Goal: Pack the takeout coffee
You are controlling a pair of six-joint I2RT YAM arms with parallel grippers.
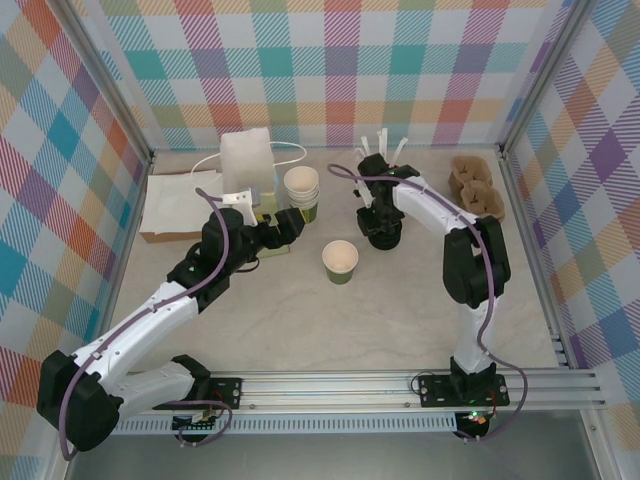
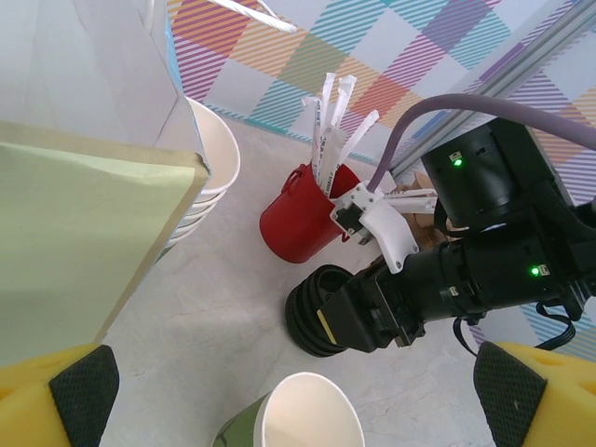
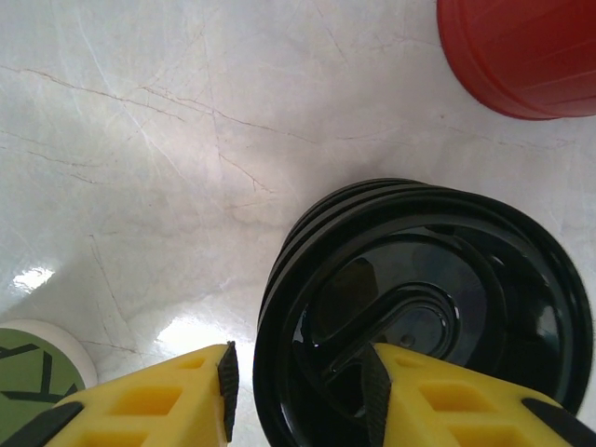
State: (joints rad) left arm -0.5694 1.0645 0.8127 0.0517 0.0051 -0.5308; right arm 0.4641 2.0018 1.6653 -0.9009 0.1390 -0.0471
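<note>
While the left gripper (image 1: 288,225) hangs high over the marble-patterned table (image 1: 300,330), its yellow fingers (image 2: 84,386) are spread wide with nothing between them. The right gripper (image 1: 381,218) points straight down onto a stack of black lids (image 1: 383,238).

In the right wrist view, the right gripper's jaws stand partly apart and straddle the near rim of the top lid (image 3: 419,317). One finger is outside the stack and the other is over the lid's recessed face. A sliver of table shows between the outer pad (image 3: 228,377) and the rim, so the jaws are not pinching the lid.

The olive-green paper cup (image 1: 340,261) stands upright near the middle of the table, its mouth open and its cream inside showing. It is just beside the lid stack but apart from it, on the side nearer the arm bases, and it lies between the two grippers. From the left wrist it appears at the lower edge of the view, ahead of the spread fingers.

Behind the lids stands a red mug (image 2: 303,214) holding white sticks (image 2: 331,116). A stack of lidless cups (image 1: 301,188) stands next to a white paper bag (image 1: 247,165). Brown cardboard cup carriers (image 1: 475,185) lie at the far right.
</note>
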